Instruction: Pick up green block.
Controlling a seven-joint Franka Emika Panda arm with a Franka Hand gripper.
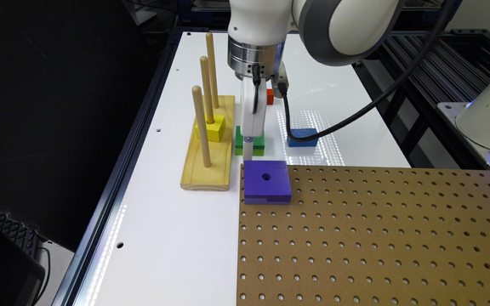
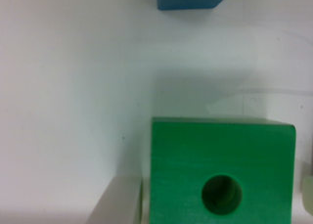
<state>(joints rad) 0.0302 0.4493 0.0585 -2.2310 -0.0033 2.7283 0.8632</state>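
The robot's white gripper [image 2: 222, 197] hangs low over the white table with its fingers [image 2: 120, 202] spread wide, straddling the square flat green wooden block [image 2: 222, 155] with a round centre hole, which sits directly between them, not yet gripped.

From my remote seat the white table [image 1: 177, 212] is brightly lit from overhead, with a dotted glare patch near the blue block [image 1: 302, 137]. The room past the exterior view's left edge is black. The wrist view is soft (a grey shadow falls beside the green block [image 2: 222, 168]).
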